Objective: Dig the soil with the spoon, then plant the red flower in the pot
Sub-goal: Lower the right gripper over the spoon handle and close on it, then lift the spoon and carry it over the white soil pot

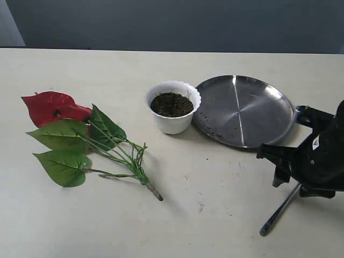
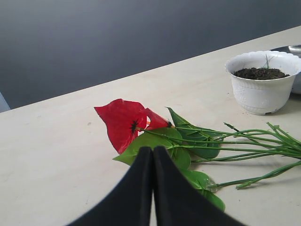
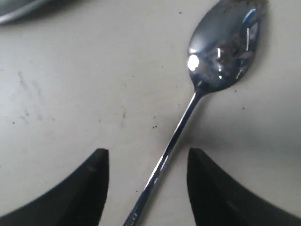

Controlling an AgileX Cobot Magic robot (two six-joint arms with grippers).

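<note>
The white scalloped pot (image 1: 172,107) (image 2: 263,82) holds dark soil (image 1: 171,104) (image 2: 261,73) near the table's middle. The red flower (image 1: 54,107) (image 2: 124,120) lies flat on the left, its stalk pointing toward the front. The silver spoon (image 3: 207,89) lies on the table at the right; its handle (image 1: 279,209) sticks out from under my right gripper. My right gripper (image 3: 148,162) hangs open just above it, one finger on each side of the handle, touching nothing. Shut and empty, my left gripper (image 2: 152,150) hovers near the flower's leaves.
A round steel plate (image 1: 243,110) sits right of the pot, its rim nearly touching it. Specks of soil dot the table in front of the pot. My right arm's black body (image 1: 317,156) covers part of the table's right side.
</note>
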